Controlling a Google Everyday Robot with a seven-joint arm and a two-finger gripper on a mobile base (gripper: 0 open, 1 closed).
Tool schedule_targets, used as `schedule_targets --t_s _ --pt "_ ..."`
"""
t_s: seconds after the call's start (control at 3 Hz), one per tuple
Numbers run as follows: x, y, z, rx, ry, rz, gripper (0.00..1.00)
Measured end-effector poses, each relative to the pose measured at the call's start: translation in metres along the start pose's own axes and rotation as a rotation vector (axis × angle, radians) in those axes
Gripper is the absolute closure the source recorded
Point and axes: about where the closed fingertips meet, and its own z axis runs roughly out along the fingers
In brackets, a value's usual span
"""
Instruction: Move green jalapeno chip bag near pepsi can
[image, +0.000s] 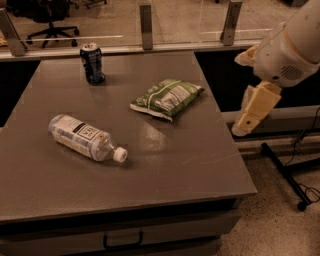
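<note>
The green jalapeno chip bag lies flat on the grey table, right of centre toward the back. The pepsi can, dark blue with a silver top, stands upright at the table's back left, well apart from the bag. My gripper hangs from the pale arm off the table's right edge, to the right of the bag and above the table's height. It holds nothing that I can see.
A clear plastic bottle with a white cap lies on its side at the table's front left. A glass barrier with metal posts runs along the back edge. A stand's black legs rest on the floor to the right.
</note>
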Motion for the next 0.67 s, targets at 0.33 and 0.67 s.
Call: schedule_targets --t_s 0.33,0.67 --pt "-0.028 -0.025 0.039 -0.010 -0.107 -0.059 0.00" --pt "-0.050 -0.043 0.070 -0.034 -0.154 -0.069 0.00"
